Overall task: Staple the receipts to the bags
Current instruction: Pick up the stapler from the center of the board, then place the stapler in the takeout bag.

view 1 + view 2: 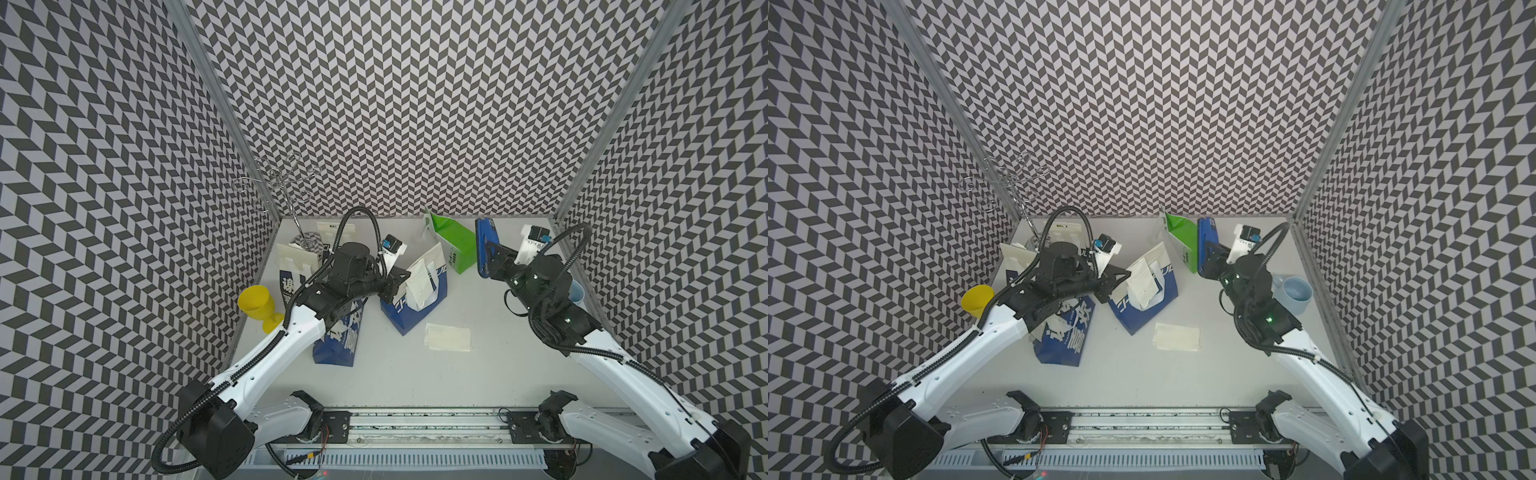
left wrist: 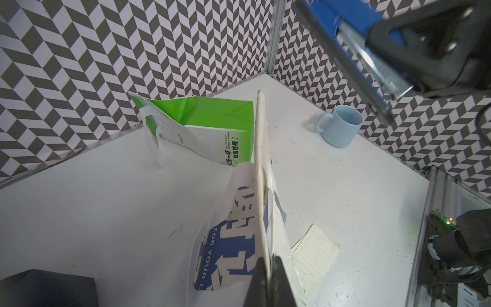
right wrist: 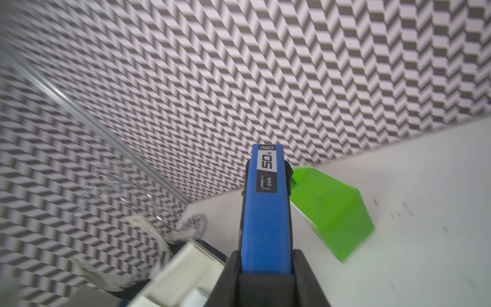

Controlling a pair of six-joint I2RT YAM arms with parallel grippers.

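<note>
My left gripper (image 1: 398, 283) (image 2: 269, 261) is shut on the top edge of a dark blue bag (image 1: 405, 318) (image 2: 231, 239) at the table's middle. A cream receipt (image 1: 417, 278) (image 2: 261, 148) is pinched against that edge. More receipts (image 1: 449, 337) (image 2: 313, 252) lie loose on the table to the bag's right. My right gripper (image 1: 496, 258) (image 3: 265, 265) is shut on the blue stapler (image 1: 486, 245) (image 3: 265, 212), held in the air at the right rear. The green bag (image 1: 455, 245) (image 3: 332, 212) stands just left of the stapler. The right wrist view is blurred.
Another blue bag (image 1: 338, 345) lies under my left arm, and a third (image 1: 293, 270) stands at the left rear. A yellow goblet (image 1: 257, 305) stands by the left wall, a light blue mug (image 1: 1296, 293) by the right wall, and a wire rack (image 1: 282, 183) in the back left corner.
</note>
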